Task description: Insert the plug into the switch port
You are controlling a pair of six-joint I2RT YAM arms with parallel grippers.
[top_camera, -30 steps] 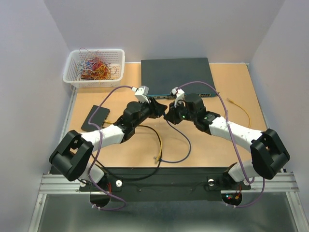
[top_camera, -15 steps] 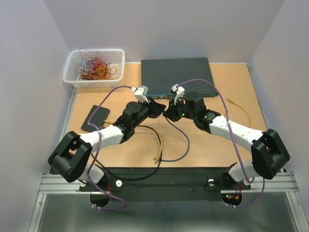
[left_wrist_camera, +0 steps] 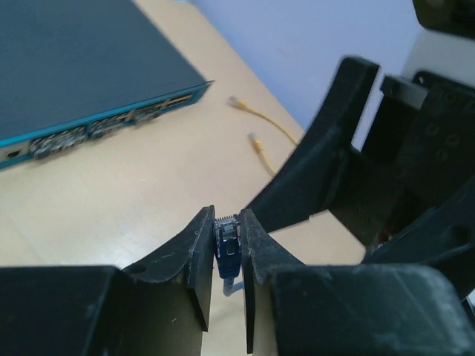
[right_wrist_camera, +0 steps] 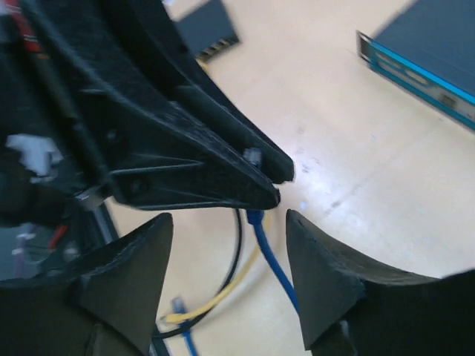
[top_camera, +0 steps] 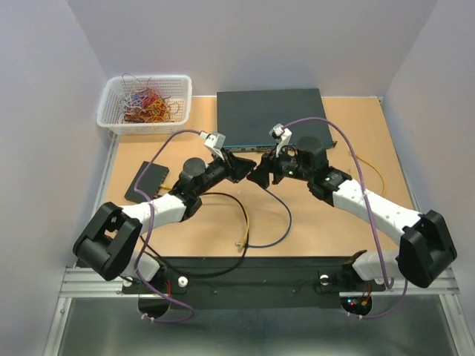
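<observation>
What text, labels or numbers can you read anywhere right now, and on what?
None can be read.
The switch: its front strip shows only ports; any marks there are too blurred.
The plug: no print visible.
The black box: too small to tell.

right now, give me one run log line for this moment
left jaws: shut on blue plug | right jaws: open | switch: plug not yet in port
</observation>
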